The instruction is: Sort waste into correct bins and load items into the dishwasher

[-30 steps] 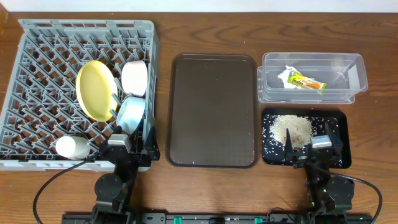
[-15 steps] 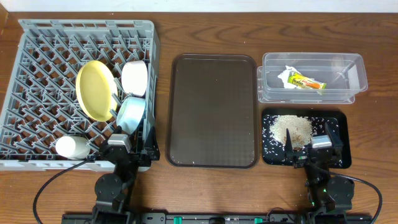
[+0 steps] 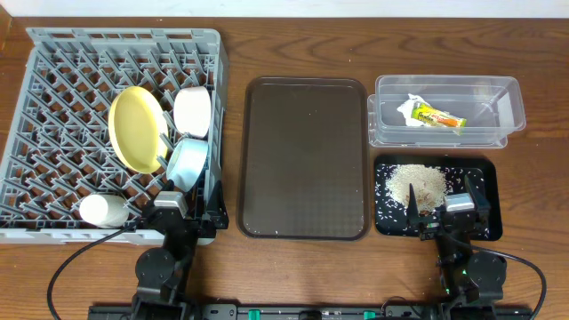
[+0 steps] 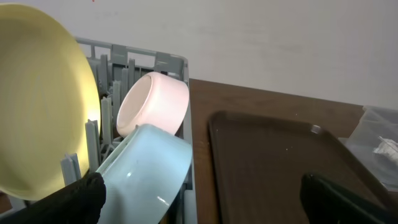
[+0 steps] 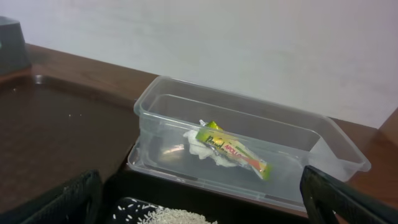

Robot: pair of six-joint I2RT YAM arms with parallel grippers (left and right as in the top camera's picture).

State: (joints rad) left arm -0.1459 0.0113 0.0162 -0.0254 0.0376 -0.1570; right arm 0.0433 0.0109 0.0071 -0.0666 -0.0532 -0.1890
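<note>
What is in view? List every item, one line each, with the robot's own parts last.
dish rack: one, grey, left side of the table
plate: one, pale yellow, on edge in the rack
white bowl: one, in the rack, beside the plate
light-blue bowl: one, in the rack, nearer than the white bowl
cup: one, white, lying in the rack's near row
serving tray: one, dark brown, centre
tub: one, clear, far right
wrapper: one, green-yellow-orange, in the tub
paper: one scrap, white, in the tub under the wrapper
black tray: one, near right
grains: many, whitish, in the black tray
table: one, brown wood
left tool: one, black, open, by the rack
right tool: one, black, open, over the black tray
</note>
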